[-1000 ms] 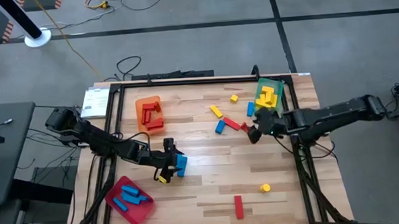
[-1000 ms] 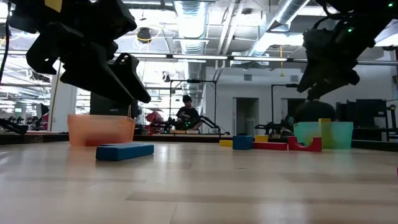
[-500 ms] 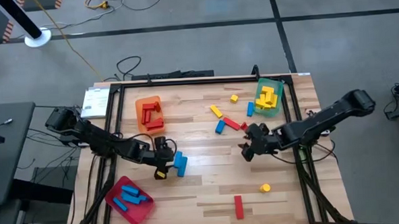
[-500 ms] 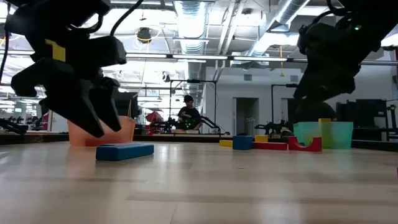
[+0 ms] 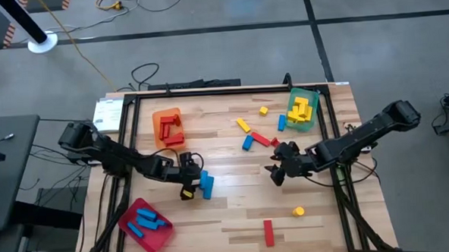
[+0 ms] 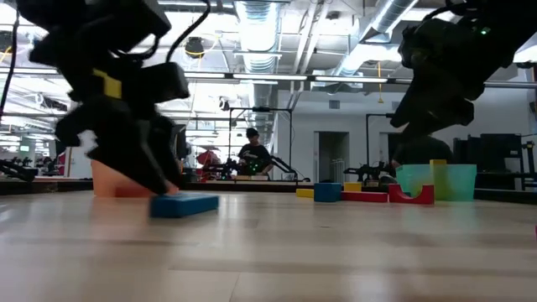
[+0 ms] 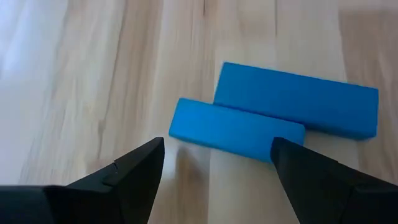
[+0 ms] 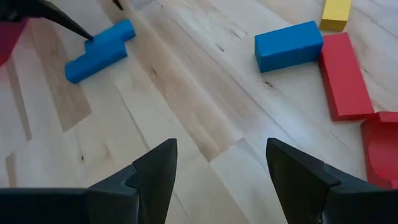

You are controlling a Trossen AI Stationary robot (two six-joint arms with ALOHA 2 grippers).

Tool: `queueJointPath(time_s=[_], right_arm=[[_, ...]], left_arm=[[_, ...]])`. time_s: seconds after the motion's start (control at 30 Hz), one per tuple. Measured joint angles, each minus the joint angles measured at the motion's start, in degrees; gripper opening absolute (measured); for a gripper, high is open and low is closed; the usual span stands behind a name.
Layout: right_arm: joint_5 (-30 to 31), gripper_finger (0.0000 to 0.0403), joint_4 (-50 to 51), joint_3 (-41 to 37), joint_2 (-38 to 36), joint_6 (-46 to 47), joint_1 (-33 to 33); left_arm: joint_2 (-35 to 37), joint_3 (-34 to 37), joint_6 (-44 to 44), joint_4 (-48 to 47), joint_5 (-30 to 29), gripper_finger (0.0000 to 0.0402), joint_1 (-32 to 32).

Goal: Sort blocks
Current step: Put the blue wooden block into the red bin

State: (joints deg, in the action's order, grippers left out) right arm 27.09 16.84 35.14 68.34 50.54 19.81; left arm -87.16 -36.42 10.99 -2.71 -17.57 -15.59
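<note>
Two blue blocks [image 5: 206, 184] lie side by side, flat on the table. My left gripper [image 5: 189, 179] is open and low over them. In the left wrist view its fingers [image 7: 140, 171] stand at the two ends of the nearer blue block [image 7: 236, 132], with the second blue block [image 7: 295, 107] just beyond. In the low view the left gripper [image 6: 155, 172] reaches down to the blue block [image 6: 185, 205]. My right gripper [image 5: 278, 171] is open and hovers over bare wood, short of a blue block [image 8: 288, 45] and a red block [image 8: 342, 74]. My left gripper comes from above, pointing down, with one finger at each end of the nearer blue block [image 7: 186, 124], along its length. I cannot tell whether either finger touches it. The block lies flat on the table.
An orange tray [image 5: 167, 113] holds red blocks, a red tray [image 5: 162, 236] holds blue ones, and a green tray [image 5: 313, 120] holds yellow ones. Loose blocks lie mid-table [image 5: 248, 142] and near the front: a yellow block [image 5: 298, 211] and a red block [image 5: 268, 232]. A person sits in the room beyond.
My left gripper has come down from above the table to the blue blocks, moving slightly left. The blue block in the low view has shifted a little to the right. My right gripper has moved from beside the red blocks toward the table's near edge and slightly left.
</note>
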Motion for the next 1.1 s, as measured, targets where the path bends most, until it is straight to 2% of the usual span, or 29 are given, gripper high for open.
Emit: queueJointPath(time_s=[0.27,0.43,0.53,0.73,0.87,1.1], right_arm=[[0.0,0.026,-3.0,0.0,0.0,-1.0,1.4],[0.0,0.026,-5.9,0.0,0.0,-3.5,1.6],[0.0,0.026,-7.8,0.0,0.0,-4.6,1.6],[0.0,0.026,-8.7,0.0,0.0,-5.1,1.8],[0.0,0.026,-9.2,0.0,0.0,-6.1,1.9],[0.0,0.026,-9.6,0.0,0.0,-8.1,0.8]], left_arm=[[-2.8,-0.1,-3.6,8.8,-0.6,0.0295,4.4],[-3.0,-1.3,-8.1,10.5,-4.7,0.0295,10.2],[-3.0,-1.3,-6.7,9.0,-5.2,0.0295,13.7],[-1.9,-1.3,-0.9,9.7,3.4,0.0295,14.8],[-2.0,-1.3,7.4,10.0,9.5,0.0295,13.7],[-2.0,-1.3,12.4,11.7,8.0,0.0295,13.0]])
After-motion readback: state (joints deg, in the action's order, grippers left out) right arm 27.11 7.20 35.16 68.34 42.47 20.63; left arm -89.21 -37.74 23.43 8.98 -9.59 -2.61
